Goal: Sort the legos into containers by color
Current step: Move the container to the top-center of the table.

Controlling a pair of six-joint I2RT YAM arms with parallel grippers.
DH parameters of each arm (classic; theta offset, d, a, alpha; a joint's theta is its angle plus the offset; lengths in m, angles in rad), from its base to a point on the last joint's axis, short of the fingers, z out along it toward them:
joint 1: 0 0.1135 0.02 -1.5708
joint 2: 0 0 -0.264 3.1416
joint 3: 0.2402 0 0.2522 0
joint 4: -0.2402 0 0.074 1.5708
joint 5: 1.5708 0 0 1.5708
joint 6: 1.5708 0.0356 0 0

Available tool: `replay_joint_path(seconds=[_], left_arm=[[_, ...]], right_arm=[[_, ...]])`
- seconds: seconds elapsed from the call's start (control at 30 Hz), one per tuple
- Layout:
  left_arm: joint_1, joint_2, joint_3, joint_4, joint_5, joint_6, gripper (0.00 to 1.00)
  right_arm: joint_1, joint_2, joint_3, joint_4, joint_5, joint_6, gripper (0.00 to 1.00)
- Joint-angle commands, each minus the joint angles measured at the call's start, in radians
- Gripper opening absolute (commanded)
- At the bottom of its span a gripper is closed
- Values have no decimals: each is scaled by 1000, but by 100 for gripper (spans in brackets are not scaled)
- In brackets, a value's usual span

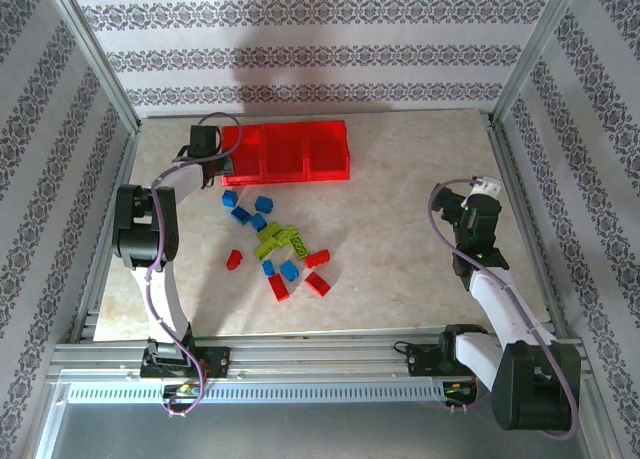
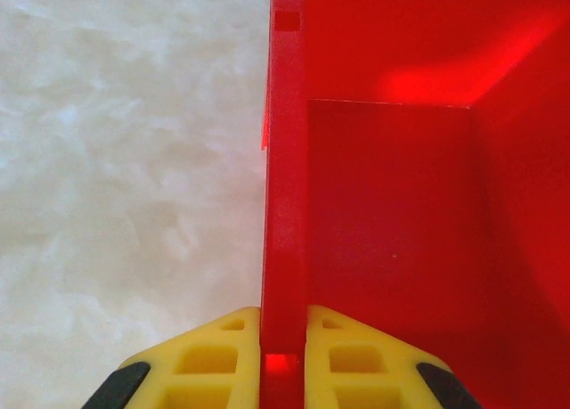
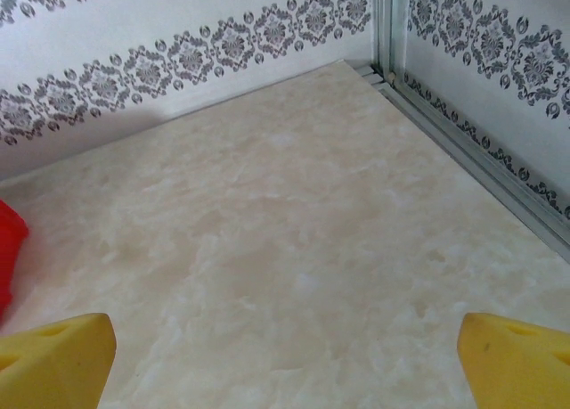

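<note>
Small blue, red and lime green bricks [image 1: 275, 241] lie scattered in a loose heap on the middle of the pale marble-look table [image 1: 420, 269], none of them sorted yet; blue ones lie nearest the tray, green in the middle, red mostly at the near side; the red opaque tray [image 1: 310, 151], with three square compartments side by side, sits at the far side of the table, a little apart from the heap; the compartment seen from my left wrist is bare

My left pincer [image 1: 222, 164] is clamped together on the tray's left end wall [image 2: 285, 204], one yellow finger outside it and one inside; my right pincer [image 3: 285, 360] hangs with its fingers wide apart and nothing between them, over bare table well to the right of the bricks

I judge the step in hand to be placing the tray, not picking bricks; sorting proper has not begun; the next move calls for a slow, level drag with the thin wall kept pinched, so the tray neither slips free nor tips, and for stopping short of the nearest blue bricks so they are not pushed about
</note>
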Motion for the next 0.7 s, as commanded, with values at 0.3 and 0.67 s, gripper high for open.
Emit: replay_joint_path(seconds=[0.3,0.67], left_arm=[[-157,-81,-64,-61,8,-31,0],[-254,-106,-123,-72,-48,-110,0]], right_arm=[[23,-137,-38,-87,60,48,98],[63,-159,-32,-144,76,66,98]])
